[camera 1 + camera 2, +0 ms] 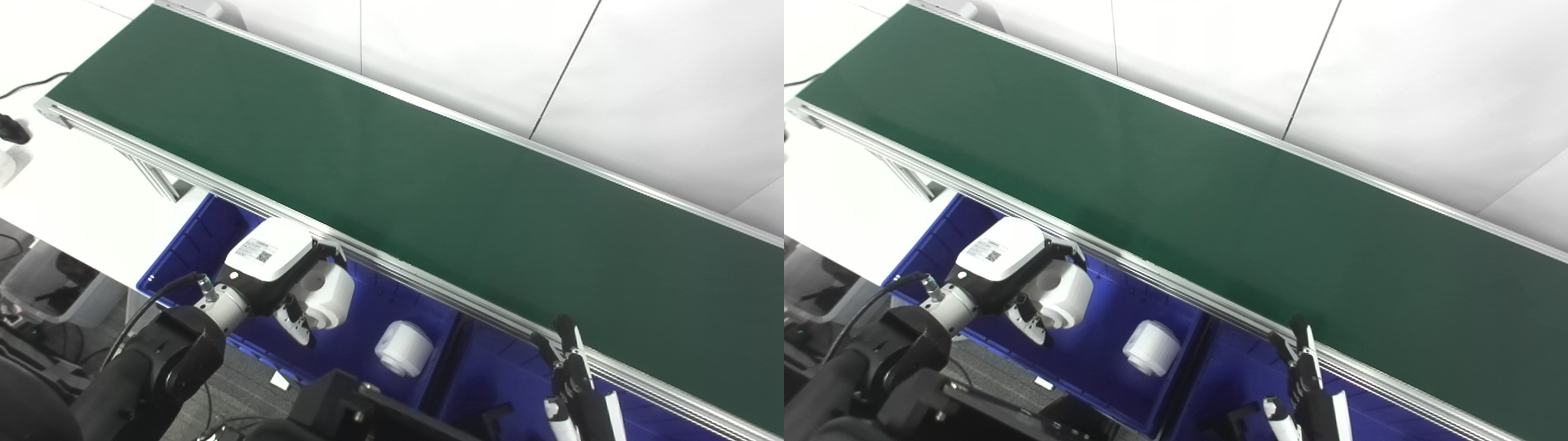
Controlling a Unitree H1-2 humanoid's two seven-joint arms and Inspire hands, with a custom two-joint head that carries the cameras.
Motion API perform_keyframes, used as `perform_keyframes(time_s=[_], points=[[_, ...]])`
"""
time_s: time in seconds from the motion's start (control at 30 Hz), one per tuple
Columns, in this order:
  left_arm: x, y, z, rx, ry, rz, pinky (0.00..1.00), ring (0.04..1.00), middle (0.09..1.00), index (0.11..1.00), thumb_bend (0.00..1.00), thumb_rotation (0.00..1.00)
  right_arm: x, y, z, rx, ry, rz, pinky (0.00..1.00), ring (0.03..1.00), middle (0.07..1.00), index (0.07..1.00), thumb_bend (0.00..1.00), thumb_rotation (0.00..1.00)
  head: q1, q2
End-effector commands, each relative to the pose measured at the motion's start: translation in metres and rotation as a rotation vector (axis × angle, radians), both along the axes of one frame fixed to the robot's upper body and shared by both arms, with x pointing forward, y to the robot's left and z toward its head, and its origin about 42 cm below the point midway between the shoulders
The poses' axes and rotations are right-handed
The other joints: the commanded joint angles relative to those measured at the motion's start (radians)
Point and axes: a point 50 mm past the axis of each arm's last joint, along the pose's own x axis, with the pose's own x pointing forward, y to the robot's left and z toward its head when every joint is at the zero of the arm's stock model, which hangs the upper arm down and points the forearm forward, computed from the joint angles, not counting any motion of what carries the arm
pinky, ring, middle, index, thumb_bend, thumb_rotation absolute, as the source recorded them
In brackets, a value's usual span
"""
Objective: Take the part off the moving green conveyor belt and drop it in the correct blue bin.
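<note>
1. Gripping a white cylindrical plastic part with a round hollow in its end [326,296], the left hand [278,269] sits at lower left of the frame, fingers wrapped round the part, over the left blue plastic bin [184,242].
2. At lower right, only the dark fingers [569,361] of the right hand [1304,373] show, pointing upward and apart from one another, holding nothing, above the right blue bin [484,380].
3. A second white cylindrical part [404,348] lies on its side on the left bin's floor, below centre.
4. Beyond both bins, the long green conveyor belt with aluminium side rails [392,165] crosses diagonally from upper left to lower right.
5. White wall panels [643,79] fill the upper right.
</note>
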Motion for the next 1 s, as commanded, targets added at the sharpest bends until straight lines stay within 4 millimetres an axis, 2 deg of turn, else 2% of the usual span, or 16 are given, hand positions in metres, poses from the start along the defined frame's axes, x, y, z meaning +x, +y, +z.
perform_keyframes(time_s=[0.0,0.03,0.17,0.43,0.53,0.63,0.7,0.73,0.77,0.8,0.83,0.87,0.9,0.97], points=[[0.006,0.005,-0.002,0.045,-0.03,-0.05,0.28,0.365,0.487,0.545,0.49,0.0,0.001,0.003,0.003,0.016,-0.016,0.0,0.95,0.911,1.0,1.0,0.8,0.84,-0.004,-0.001],[0.006,0.006,-0.007,0.056,-0.027,-0.054,0.23,0.363,0.484,0.527,0.5,0.0,0.001,0.004,0.003,0.018,-0.015,-0.002,0.95,0.91,0.999,1.0,0.81,0.84,-0.007,0.0],[0.009,0.008,-0.021,0.091,-0.014,-0.057,0.19,0.381,0.505,0.491,0.5,0.0,0.001,0.008,0.005,0.021,-0.014,-0.004,0.96,0.91,0.999,1.0,0.81,0.84,-0.009,0.0],[0.01,0.005,-0.034,0.173,-0.018,-0.057,0.19,0.384,0.507,0.489,0.5,0.0,0.0,0.01,0.006,0.026,-0.013,-0.011,0.95,0.907,0.995,1.0,0.83,0.85,-0.019,-0.001],[0.011,-0.003,-0.034,0.217,-0.038,-0.053,0.21,0.425,0.437,0.51,0.5,0.0,0.0,0.008,0.008,0.024,-0.018,-0.006,0.96,0.906,0.993,1.0,0.82,0.84,-0.018,0.001],[0.013,-0.01,-0.033,0.223,-0.047,-0.034,0.24,0.443,0.442,0.511,0.5,0.0,-0.001,0.007,0.008,0.022,-0.018,-0.002,0.96,0.907,0.993,1.0,0.82,0.84,-0.018,0.001],[0.013,-0.012,-0.032,0.225,-0.043,-0.018,0.28,0.448,0.457,0.509,0.5,0.0,-0.001,0.005,0.008,0.02,-0.02,-0.001,0.95,0.91,0.996,1.0,0.82,0.84,-0.02,0.004],[0.013,-0.013,-0.032,0.231,-0.038,-0.012,0.33,0.415,0.489,0.524,0.5,0.0,-0.001,0.005,0.009,0.021,-0.02,-0.002,0.95,0.91,0.996,1.0,0.82,0.83,-0.02,0.005],[0.013,-0.014,-0.031,0.24,-0.03,-0.007,0.42,0.486,0.505,0.507,0.51,0.0,-0.001,0.005,0.009,0.02,-0.019,-0.002,0.95,0.909,0.996,1.0,0.83,0.83,-0.02,0.006],[0.012,-0.014,-0.03,0.248,-0.022,-0.004,0.44,0.51,0.507,0.503,0.51,0.0,-0.001,0.005,0.009,0.021,-0.018,-0.003,0.95,0.909,0.996,1.0,0.83,0.83,-0.02,0.006],[0.012,-0.014,-0.029,0.263,0.001,-0.003,0.52,0.586,0.593,0.498,0.52,0.04,-0.002,0.005,0.009,0.022,-0.018,-0.002,0.95,0.908,0.996,1.0,0.83,0.83,-0.021,0.009],[0.012,-0.014,-0.029,0.292,0.032,-0.007,0.61,0.65,0.66,0.589,0.71,0.14,-0.002,0.004,0.009,0.023,-0.017,-0.002,0.95,0.907,0.996,1.0,0.83,0.83,-0.021,0.009],[0.011,-0.014,-0.028,0.317,0.061,-0.008,0.69,0.721,0.73,0.672,0.84,0.27,-0.002,0.004,0.009,0.024,-0.017,-0.002,0.95,0.905,0.995,1.0,0.83,0.83,-0.023,0.009],[0.011,-0.014,-0.026,0.344,0.107,-0.001,0.85,0.862,0.871,0.826,0.97,0.49,-0.002,0.004,0.01,0.023,-0.017,-0.002,0.95,0.905,0.994,1.0,0.83,0.83,-0.022,0.01]])
